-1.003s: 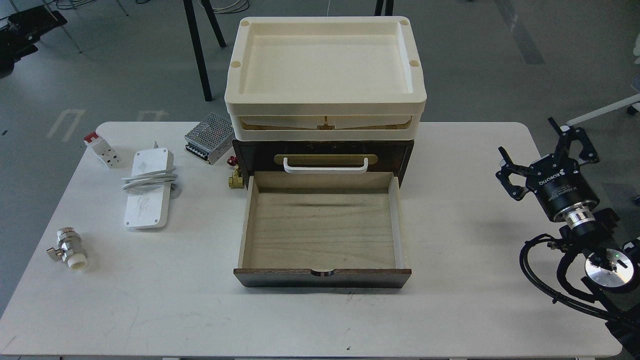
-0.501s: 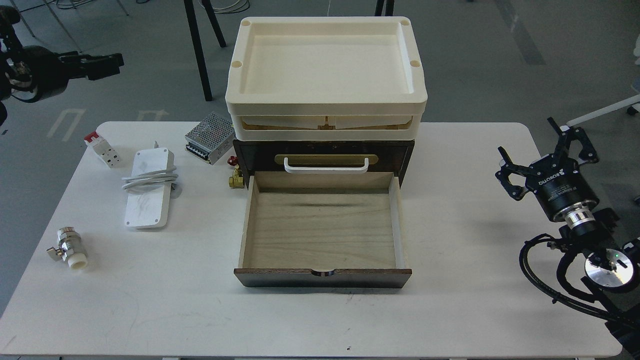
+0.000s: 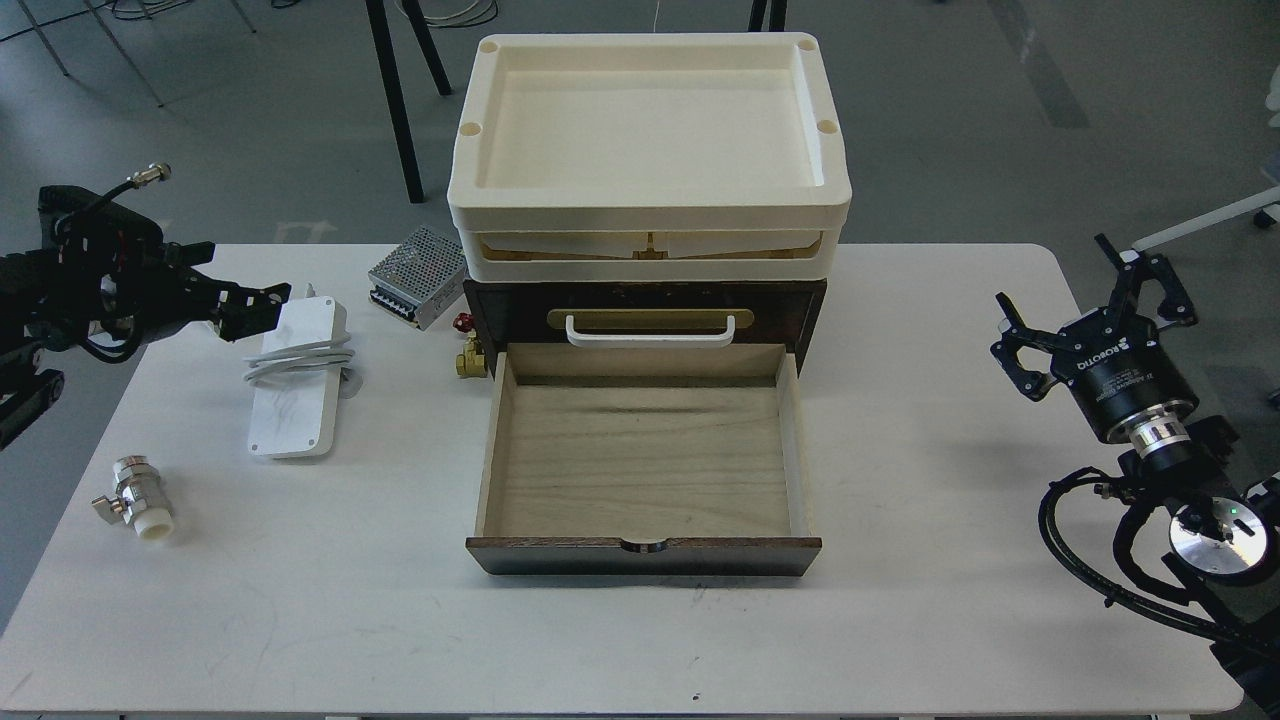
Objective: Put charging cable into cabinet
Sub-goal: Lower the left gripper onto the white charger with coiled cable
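The charging cable (image 3: 292,385), a flat white block with white cord coiled round its middle, lies on the table's left side. The dark brown cabinet (image 3: 810,300) stands at the table's middle back. Its light plywood drawer (image 3: 645,455) is pulled fully out and holds nothing. A white handle (image 3: 650,330) sits on the front above it. My left gripper (image 3: 255,308) hovers at the block's far left corner; it is dark and its fingers cannot be told apart. My right gripper (image 3: 1055,272) is open and empty at the table's right edge.
Cream trays (image 3: 650,215) are stacked on the cabinet. A perforated silver metal box (image 3: 420,275) and a small brass valve (image 3: 468,357) lie left of the cabinet. A metal valve (image 3: 135,497) lies at the front left. The white table (image 3: 640,630) is bare in front.
My left arm has come in from the upper left and dropped to the far left corner of the charging cable, covering a small red-and-white block. The right arm has not moved.
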You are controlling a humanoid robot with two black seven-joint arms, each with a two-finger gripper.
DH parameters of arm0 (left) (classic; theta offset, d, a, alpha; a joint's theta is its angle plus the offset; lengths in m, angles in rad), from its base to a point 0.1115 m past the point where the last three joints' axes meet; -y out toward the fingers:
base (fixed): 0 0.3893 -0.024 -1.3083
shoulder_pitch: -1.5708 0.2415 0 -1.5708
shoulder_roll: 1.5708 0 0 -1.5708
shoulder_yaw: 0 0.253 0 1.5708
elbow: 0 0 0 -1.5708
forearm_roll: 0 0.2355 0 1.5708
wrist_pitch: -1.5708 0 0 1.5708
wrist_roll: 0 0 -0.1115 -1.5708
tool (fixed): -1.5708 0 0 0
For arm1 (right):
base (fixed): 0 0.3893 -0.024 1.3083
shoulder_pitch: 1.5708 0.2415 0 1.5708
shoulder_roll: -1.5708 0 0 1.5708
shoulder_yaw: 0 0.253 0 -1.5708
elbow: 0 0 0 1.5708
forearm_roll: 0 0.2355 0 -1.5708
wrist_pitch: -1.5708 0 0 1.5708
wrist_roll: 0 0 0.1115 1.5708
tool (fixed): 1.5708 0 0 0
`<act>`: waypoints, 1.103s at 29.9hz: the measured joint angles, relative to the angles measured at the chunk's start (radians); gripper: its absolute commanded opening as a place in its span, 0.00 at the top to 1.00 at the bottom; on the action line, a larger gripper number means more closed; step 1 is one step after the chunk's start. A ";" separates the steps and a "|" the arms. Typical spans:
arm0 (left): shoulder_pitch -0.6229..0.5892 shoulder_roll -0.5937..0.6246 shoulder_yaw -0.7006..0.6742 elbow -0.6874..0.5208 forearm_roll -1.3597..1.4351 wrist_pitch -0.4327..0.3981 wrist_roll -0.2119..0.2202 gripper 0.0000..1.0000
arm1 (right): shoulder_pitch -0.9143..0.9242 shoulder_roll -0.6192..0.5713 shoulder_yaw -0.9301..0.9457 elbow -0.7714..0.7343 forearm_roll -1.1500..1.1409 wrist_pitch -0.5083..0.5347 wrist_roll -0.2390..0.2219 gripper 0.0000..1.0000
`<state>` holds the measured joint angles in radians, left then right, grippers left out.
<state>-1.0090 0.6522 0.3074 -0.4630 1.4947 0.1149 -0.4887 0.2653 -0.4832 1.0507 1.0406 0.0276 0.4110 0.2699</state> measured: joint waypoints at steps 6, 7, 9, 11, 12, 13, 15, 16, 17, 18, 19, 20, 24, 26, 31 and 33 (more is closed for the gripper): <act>0.042 -0.003 0.001 -0.038 0.000 0.000 0.000 0.01 | 0.000 0.000 0.000 0.000 0.000 0.000 0.000 0.01; 0.045 -0.005 0.001 -0.039 0.000 0.000 0.000 0.01 | 0.000 0.000 0.000 0.000 0.000 0.000 0.000 0.01; 0.056 -0.008 0.001 -0.041 0.001 0.001 0.000 0.01 | 0.000 0.000 0.000 0.000 0.000 0.000 0.000 0.01; 0.070 -0.008 0.001 -0.041 0.001 0.002 0.000 0.01 | 0.000 0.000 0.000 0.000 0.000 0.000 0.000 0.01; 0.076 -0.008 0.001 -0.040 0.001 0.003 0.000 0.01 | 0.000 0.000 0.000 0.000 0.000 0.000 0.000 0.01; 0.079 -0.008 0.001 -0.039 0.001 0.006 0.000 0.01 | 0.000 0.000 0.000 0.000 0.000 0.000 0.000 0.01; 0.086 -0.009 0.001 -0.033 0.002 0.017 0.000 0.01 | 0.000 0.000 0.000 0.000 0.000 0.000 0.000 0.01; 0.093 -0.009 0.002 -0.030 0.002 0.025 0.000 0.01 | 0.000 0.000 0.000 0.000 0.000 0.000 0.000 0.01; 0.103 -0.010 0.002 -0.027 0.002 0.033 0.000 0.01 | 0.000 0.000 0.000 0.000 0.000 0.000 0.000 0.01; 0.113 -0.011 0.002 -0.025 0.002 0.043 0.000 0.01 | 0.000 0.000 0.000 0.000 0.001 0.000 0.000 0.01; 0.120 -0.012 0.002 -0.024 0.002 0.053 0.000 0.01 | 0.000 0.000 0.000 0.000 0.001 0.000 0.000 0.01; 0.124 -0.013 0.002 -0.023 0.002 0.062 0.000 0.01 | 0.000 0.000 0.000 0.000 0.001 0.000 0.000 0.01; 0.130 -0.041 0.000 0.012 -0.001 0.085 0.000 0.01 | 0.000 0.000 0.000 0.000 0.001 0.000 0.000 0.01; 0.131 -0.070 -0.005 0.057 -0.008 0.089 0.000 0.01 | 0.000 0.000 0.000 0.000 0.000 0.000 0.000 0.01; 0.148 -0.135 -0.009 0.157 -0.012 0.091 0.000 0.01 | 0.000 0.000 0.000 -0.001 0.000 0.000 0.000 0.01; 0.161 -0.144 -0.009 0.167 -0.013 0.091 0.000 0.01 | 0.000 0.000 0.000 -0.001 0.000 0.000 0.000 0.01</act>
<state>-0.8482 0.5086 0.2987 -0.2958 1.4821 0.2056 -0.4886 0.2653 -0.4832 1.0508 1.0400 0.0279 0.4110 0.2700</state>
